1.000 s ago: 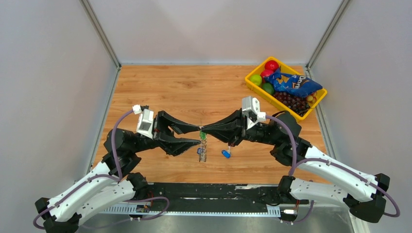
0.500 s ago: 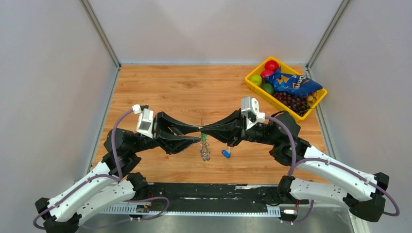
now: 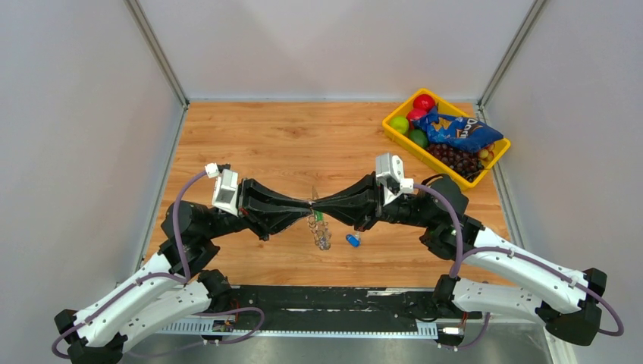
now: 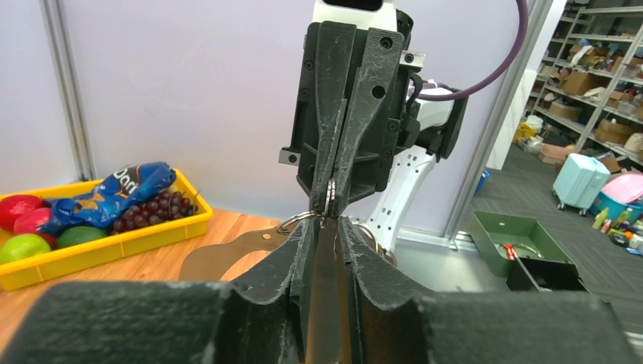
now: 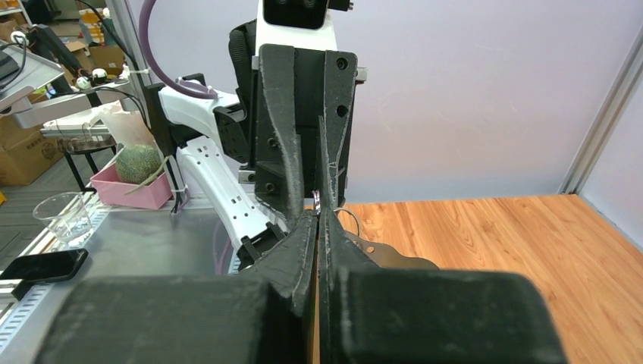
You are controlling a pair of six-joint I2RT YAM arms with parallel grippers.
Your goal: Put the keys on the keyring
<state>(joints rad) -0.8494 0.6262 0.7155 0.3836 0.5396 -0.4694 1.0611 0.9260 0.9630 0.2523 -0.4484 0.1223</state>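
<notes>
My left gripper (image 3: pixel 306 203) and right gripper (image 3: pixel 318 203) meet tip to tip above the middle of the table. The left is still closing and the right is shut on the small silver keyring (image 4: pixel 330 199), which stands edge-on between the right fingers (image 4: pixel 356 136); it also shows in the right wrist view (image 5: pixel 315 203). A green-capped key (image 3: pixel 319 217) and the grey chain (image 3: pixel 323 236) hang below the tips. A blue-capped key (image 3: pixel 352 240) lies on the wood under the right gripper. Other keys are not visible.
A yellow tray (image 3: pixel 387 121) with fruit, grapes and a blue snack bag (image 3: pixel 459 130) stands at the back right, also in the left wrist view (image 4: pixel 91 254). White walls enclose the wooden table (image 3: pixel 288 144) on three sides.
My left gripper's jaws, half open a second ago, have nearly closed at the ring. The hanging chain and green key have shifted slightly right. The right gripper has stayed put.
</notes>
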